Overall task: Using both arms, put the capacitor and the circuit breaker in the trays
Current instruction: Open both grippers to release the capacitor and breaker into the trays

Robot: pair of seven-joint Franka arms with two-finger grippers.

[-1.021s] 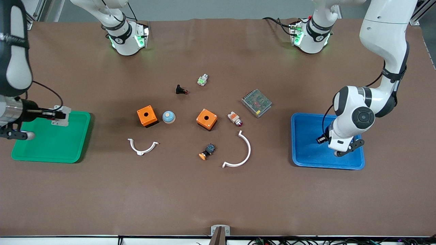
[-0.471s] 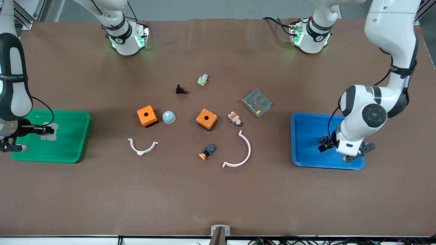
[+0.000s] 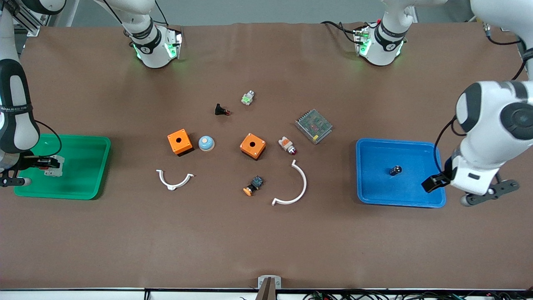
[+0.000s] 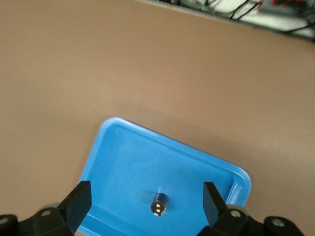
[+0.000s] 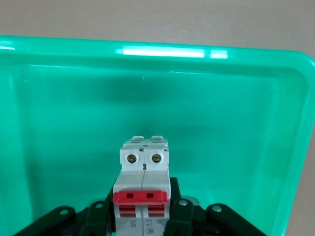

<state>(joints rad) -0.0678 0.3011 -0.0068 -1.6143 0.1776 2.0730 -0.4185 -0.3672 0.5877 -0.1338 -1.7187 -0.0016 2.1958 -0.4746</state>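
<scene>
The capacitor, a tiny black cylinder with a silvery end, lies loose in the blue tray. It also shows in the left wrist view. My left gripper is open and empty, raised over the tray's edge at the left arm's end of the table; in its wrist view the capacitor lies below the gap between the fingers. My right gripper is shut on the white-grey circuit breaker with red levers and holds it low inside the green tray.
On the middle of the table lie two orange boxes, a blue dome button, two white curved clips, a grey mesh-topped unit, an orange-capped button and several small parts.
My left gripper let go of the capacitor, rose and drew away toward the left arm's end of the table. My right gripper carried the circuit breaker lower into the green tray.
</scene>
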